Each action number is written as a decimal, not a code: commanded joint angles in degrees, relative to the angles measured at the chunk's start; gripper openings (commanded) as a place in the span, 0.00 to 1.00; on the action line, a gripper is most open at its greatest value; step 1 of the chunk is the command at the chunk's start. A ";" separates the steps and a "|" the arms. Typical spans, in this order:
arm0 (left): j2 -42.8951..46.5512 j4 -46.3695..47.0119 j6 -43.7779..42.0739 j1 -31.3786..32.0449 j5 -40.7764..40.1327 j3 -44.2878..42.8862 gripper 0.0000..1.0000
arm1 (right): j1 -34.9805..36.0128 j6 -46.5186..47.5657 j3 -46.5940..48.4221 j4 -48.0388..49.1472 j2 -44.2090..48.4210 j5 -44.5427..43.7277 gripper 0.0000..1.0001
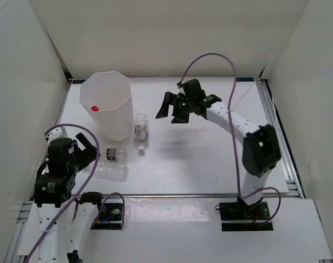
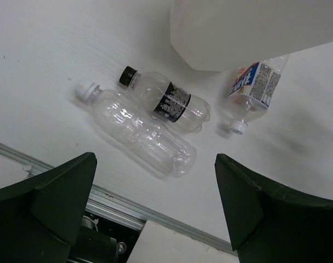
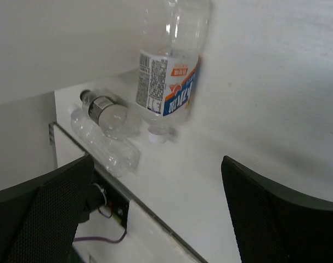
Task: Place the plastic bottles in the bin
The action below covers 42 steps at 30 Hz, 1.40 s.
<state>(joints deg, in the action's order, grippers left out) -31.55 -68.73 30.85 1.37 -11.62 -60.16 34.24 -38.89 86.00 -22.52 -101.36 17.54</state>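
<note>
Both my grippers open; three bottles lying on the table (image 1: 210,164).
My left gripper (image 1: 91,150) hangs spread wide near the near-left corner, beside the unlabelled bottle (image 1: 111,171) and black-capped bottle (image 1: 116,154). The pale-labelled bottle (image 1: 140,133) lies against the bin (image 1: 108,123), far-left. My right gripper (image 1: 176,109) hangs empty, jaws apart.

We are seeing bare table (image 1: 210,159) lying open right of the labelled bottle (image 1: 141,131). The bin (image 1: 112,123) is standing just beside it, crowding its left side.
</note>
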 commanded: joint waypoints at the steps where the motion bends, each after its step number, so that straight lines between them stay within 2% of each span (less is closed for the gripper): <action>1: 0.53 0.44 3.60 0.30 -2.09 1.36 1.00 | 0.65 -2.15 5.48 2.32 -7.25 14.44 1.00; 5: 0.53 1.05 4.65 0.30 -2.70 1.36 1.00 | 0.65 -3.02 14.61 1.78 -18.94 22.53 1.00; 12: 0.53 1.58 5.18 0.30 -5.69 0.31 1.00 | 0.65 -8.29 23.06 2.40 -32.48 25.35 1.00; 26: 0.00 -0.09 4.66 0.30 -5.70 0.31 1.00 | 2.76 -11.20 31.43 2.40 -43.92 28.95 0.98; 32: 0.53 -1.93 5.71 0.30 -5.70 -0.21 1.00 | 2.76 -11.20 26.79 2.40 -43.92 29.48 0.78; 33: 0.53 -2.46 5.71 0.30 -5.70 -0.22 1.00 | 2.15 -11.20 25.81 2.40 -43.31 29.48 0.69; 35: 1.14 -3.07 6.24 0.30 -5.70 -0.22 1.00 | 1.63 -10.07 23.79 2.92 -42.17 29.48 0.60; 36: 1.84 -3.08 6.76 0.30 -5.70 -0.22 1.00 | 1.62 -10.06 21.52 2.92 -42.16 29.48 0.47; 38: 2.45 -3.60 6.77 0.30 -6.22 -0.22 1.00 | 0.22 -9.45 19.13 2.92 -39.89 28.34 0.33; 39: 2.46 -3.60 7.38 0.30 -6.22 -0.22 1.00 | 0.21 -8.66 17.90 2.92 -39.10 28.34 0.22; 42: 2.99 -3.60 7.91 0.30 -6.22 0.83 1.00 | -1.46 -6.12 12.72 2.92 -33.31 27.11 0.11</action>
<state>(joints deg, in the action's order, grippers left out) -28.88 -71.64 37.65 1.37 -17.02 -58.85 34.54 -47.48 103.09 -15.07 -138.52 48.90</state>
